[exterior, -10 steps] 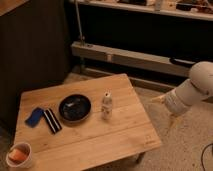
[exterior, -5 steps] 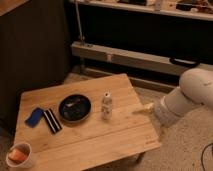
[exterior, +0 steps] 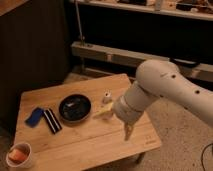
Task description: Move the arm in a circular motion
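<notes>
**Arm over right half of desk, fingers spread**

While the white arm (exterior: 165,87) reaches in from the right, its thick tube ends in a rounded joint above the wooden desk (exterior: 75,142). Small dark dots run along its shell. The tan gripper (exterior: 116,121) hangs off that joint over the desk's right half; its 2 fingers (exterior: 104,112) are spread apart, 1 pointing left toward the bowl, the other pointing down near the desk's front edge. Nothing sits between them.

On the desk: a dark round bowl (exterior: 75,107) near centre, a small white bottle (exterior: 106,96) just right of it, a blue item (exterior: 34,116) and a black striped item (exterior: 51,120) to the left, and a white cup (exterior: 20,155) with orange contents at the front left corner.
</notes>
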